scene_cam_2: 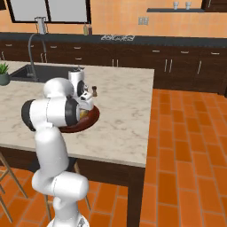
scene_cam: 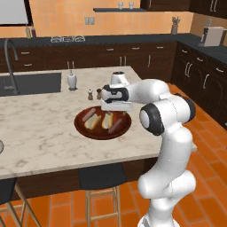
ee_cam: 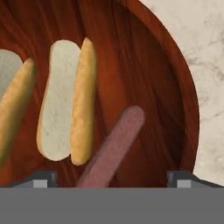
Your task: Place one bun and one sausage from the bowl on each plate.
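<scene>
The dark reddish-brown wooden bowl [scene_cam: 84,129] sits on the marble island. It holds two split buns [scene_cam: 91,119] and two brownish-pink sausages [scene_cam: 116,126]. My gripper [scene_cam: 116,114] hangs just above the bowl's right half, pointing down. In the hand view one bun [ee_cam: 65,100] lies left of centre and a second bun [ee_cam: 13,96] is at the left edge. One sausage [ee_cam: 111,146] runs diagonally down between my fingertips [ee_cam: 43,178]. The gripper [ee_cam: 111,179] is open, its tips far wider apart than the sausage and clear of it. A pale grey sliver [scene_cam: 1,147] at the counter's left edge may be a plate.
Two small shakers [scene_cam: 94,94] and a white bottle [scene_cam: 72,81] stand just behind the bowl. A sink [scene_cam: 31,83] with a faucet lies at the back left. Bare marble [scene_cam: 40,142] stretches left of the bowl. Stools [scene_cam: 102,177] stand under the front edge.
</scene>
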